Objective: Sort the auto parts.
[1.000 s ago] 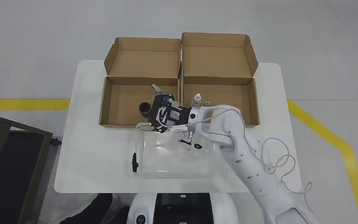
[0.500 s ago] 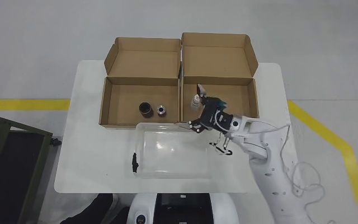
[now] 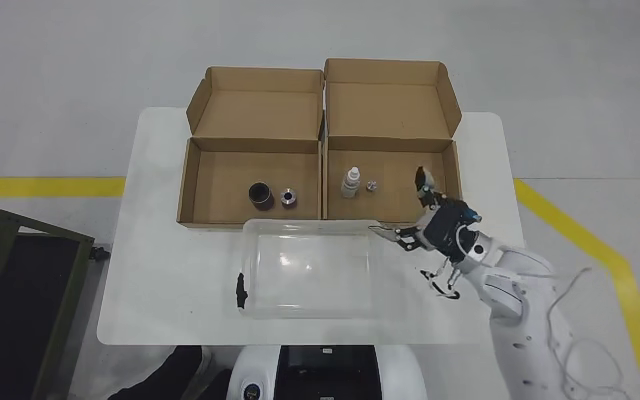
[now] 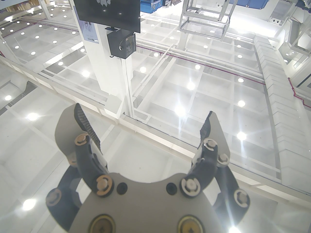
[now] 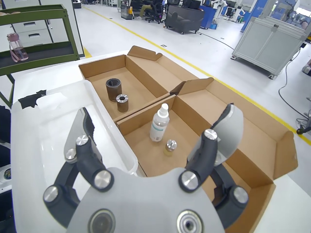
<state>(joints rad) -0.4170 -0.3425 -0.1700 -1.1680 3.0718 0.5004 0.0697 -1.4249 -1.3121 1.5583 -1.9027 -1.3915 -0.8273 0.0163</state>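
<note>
Right gripper [image 3: 400, 203] hung spread, empty, at 3 o'clock of clear plastic tray [image 3: 310, 272]. Left gripper [image 4: 143, 112] spread, facing ceiling [image 4: 194, 73]. White plastic spray bottle [image 3: 351, 182] stood in right brown cardboard box [image 3: 395, 168], 1 o'clock of tray: probably light, slick, tippy; grip mid-body. Smooth white table [image 3: 160, 262], open workshop floor [image 5: 194, 49] behind.

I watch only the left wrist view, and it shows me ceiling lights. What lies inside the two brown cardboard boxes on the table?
Observer: The left brown cardboard box holds a dark metal cylinder and a smaller grey metal cylinder.
Operator: And the right one?
Observer: The right brown cardboard box holds an upright white plastic bottle and a small brass-coloured metal fitting.
Operator: And the other arm?
Observer: The right end effector hangs open and empty over that box's near edge.
</note>
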